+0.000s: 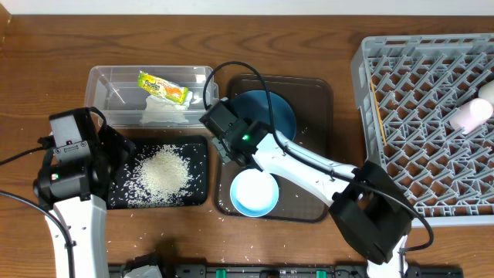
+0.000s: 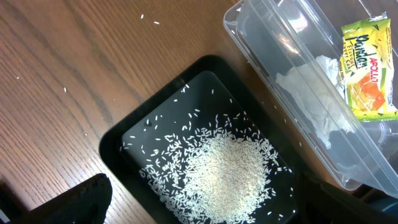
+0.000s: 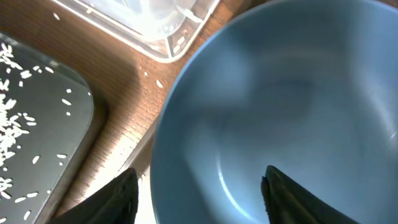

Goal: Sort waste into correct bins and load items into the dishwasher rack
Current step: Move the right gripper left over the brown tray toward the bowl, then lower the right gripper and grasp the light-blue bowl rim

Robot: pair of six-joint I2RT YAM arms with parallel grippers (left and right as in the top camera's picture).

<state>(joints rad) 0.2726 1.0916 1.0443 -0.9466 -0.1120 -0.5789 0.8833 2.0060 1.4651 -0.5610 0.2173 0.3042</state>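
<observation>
The clear tub [image 1: 108, 81] holds the snack wrapper [image 1: 162, 87] and the white tissue [image 1: 164, 113]; both also show in the left wrist view, the wrapper [image 2: 367, 68] beside the tissue [image 2: 311, 87]. The black tub [image 1: 201, 150] holds a heap of rice [image 1: 160, 174]. My left gripper [image 1: 116, 154] is open and empty well above the left edge of the black tub [image 2: 118, 143]. My right gripper [image 1: 222, 123] is open, its fingers [image 3: 199, 199] straddling the left rim of the blue bowl [image 3: 292, 93]. The blue bowl [image 1: 278, 112] and a white bowl [image 1: 255, 193] sit on the brown tray.
The brown tray [image 1: 316, 93] lies mid-table. The grey rack [image 1: 370, 62] at the right holds chopsticks [image 1: 377, 112] and a white-pink cup [image 1: 472, 114]. Stray rice grains lie on the wood near the tray's front [image 1: 247, 259] and left of the black tub [image 2: 65, 90].
</observation>
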